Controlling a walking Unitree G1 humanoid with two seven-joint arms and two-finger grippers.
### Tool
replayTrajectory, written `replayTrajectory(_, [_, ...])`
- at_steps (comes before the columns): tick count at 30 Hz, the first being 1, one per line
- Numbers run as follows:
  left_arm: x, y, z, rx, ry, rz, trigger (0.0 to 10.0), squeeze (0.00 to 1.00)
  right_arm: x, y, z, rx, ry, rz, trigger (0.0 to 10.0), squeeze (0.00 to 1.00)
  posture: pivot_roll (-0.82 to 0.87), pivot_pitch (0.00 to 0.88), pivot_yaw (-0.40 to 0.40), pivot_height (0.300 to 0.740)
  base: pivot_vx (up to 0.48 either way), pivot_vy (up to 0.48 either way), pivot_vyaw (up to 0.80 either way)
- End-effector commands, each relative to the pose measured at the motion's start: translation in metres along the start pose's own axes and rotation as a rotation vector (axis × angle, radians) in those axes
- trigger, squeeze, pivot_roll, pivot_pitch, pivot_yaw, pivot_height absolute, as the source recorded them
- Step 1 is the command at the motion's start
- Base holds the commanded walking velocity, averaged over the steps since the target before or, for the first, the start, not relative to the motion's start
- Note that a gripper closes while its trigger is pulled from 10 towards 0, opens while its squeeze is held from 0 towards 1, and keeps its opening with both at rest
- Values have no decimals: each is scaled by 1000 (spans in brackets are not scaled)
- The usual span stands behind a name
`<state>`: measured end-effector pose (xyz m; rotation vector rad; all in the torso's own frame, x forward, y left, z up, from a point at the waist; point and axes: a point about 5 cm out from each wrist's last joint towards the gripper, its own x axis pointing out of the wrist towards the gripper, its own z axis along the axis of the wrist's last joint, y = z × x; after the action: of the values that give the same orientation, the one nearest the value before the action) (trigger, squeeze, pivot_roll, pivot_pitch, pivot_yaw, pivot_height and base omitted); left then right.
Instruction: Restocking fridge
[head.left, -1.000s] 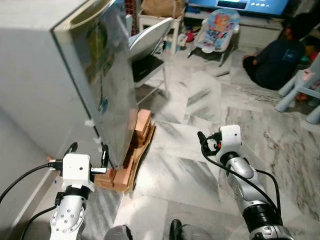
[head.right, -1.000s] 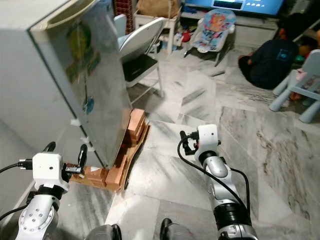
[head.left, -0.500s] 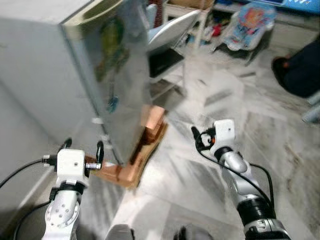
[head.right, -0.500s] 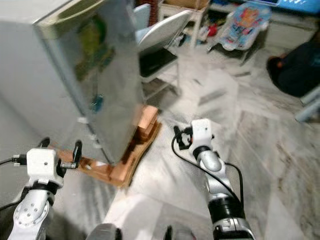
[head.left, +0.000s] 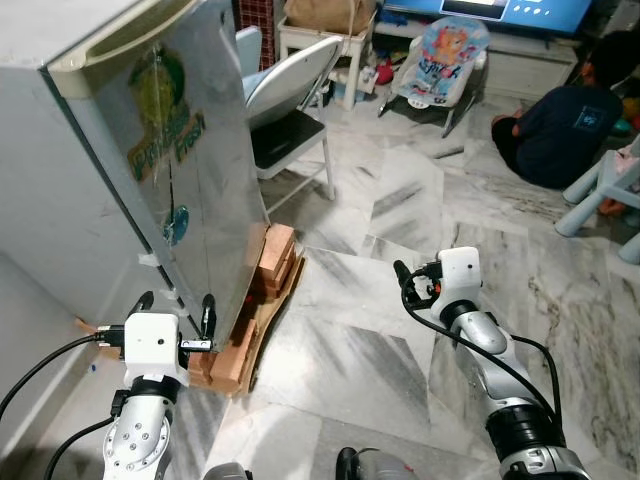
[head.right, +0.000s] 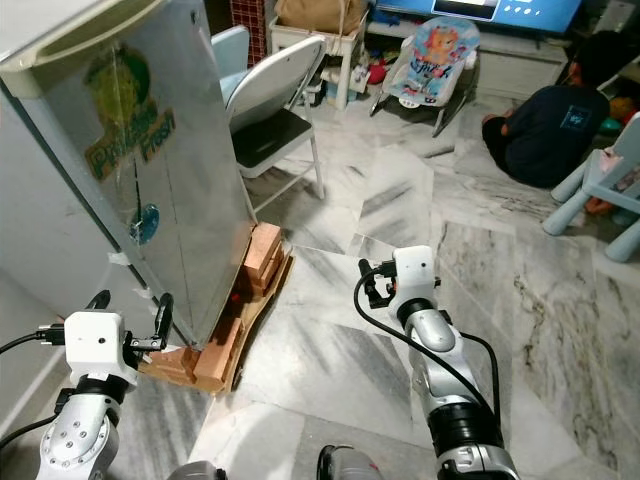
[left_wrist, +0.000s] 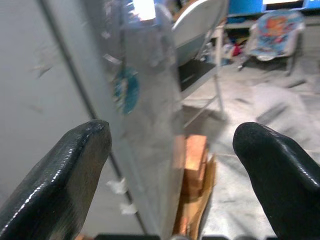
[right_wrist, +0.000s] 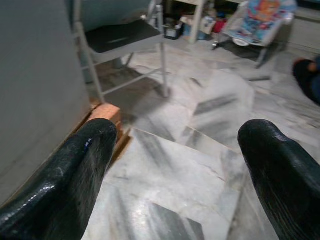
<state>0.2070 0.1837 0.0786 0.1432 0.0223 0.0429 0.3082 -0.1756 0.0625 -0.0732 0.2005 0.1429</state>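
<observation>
Room: marble-tiled floor (head.left: 350, 350); folding chair (head.left: 290, 100) upper centre; baby bouncer (head.left: 445, 55) at top; a person in dark clothing (head.left: 555, 125) seated upper right.

Fridge (head.left: 130, 170): silver, door shut, green logo sticker, upper left of frame, raised on wooden blocks (head.left: 255, 310).

Left end effector (head.left: 172, 310): lower left, just before the fridge's bottom corner, fingers spread, empty.

Right end effector (head.right: 368, 285): centre right over floor, spread, empty.

Change: the view has steadied and sharpened; both end effectors remain as before.
</observation>
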Motion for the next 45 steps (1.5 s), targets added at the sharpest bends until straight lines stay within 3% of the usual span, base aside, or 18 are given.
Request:
replayTrajectory(1, [1,-1,1,8,-6,-8,10000,0,-1,-3,1,-4,-4,-10,10000,0,71,95,-34,740,0,450,-575])
replayTrajectory(7, [4,-4,3,27,-21,-31,10000,0,-3,-2,1,-1,-8,-10,10000,0,65,95,-29,740,0,449,-285])
replayTrajectory(18, [7,-8,6,26,-39,-57,10000,0,-4,-1,1,2,-15,-7,10000,0,64,96,-28,740,335,342,0])
replayTrajectory(29, [1,-11,4,14,-34,-49,10000,0,-9,-2,0,0,-17,-9,10000,0,64,96,-30,740,103,0,0])
replayTrajectory(40, [-4,-2,-3,-46,-7,58,10000,0,-28,0,-6,13,-28,-18,10000,0,64,61,-31,740,0,0,0])
replayTrajectory(45, [-3,-4,-5,-68,-2,35,10000,0,-37,2,-8,17,-34,-21,10000,0,52,55,-27,740,0,0,0])
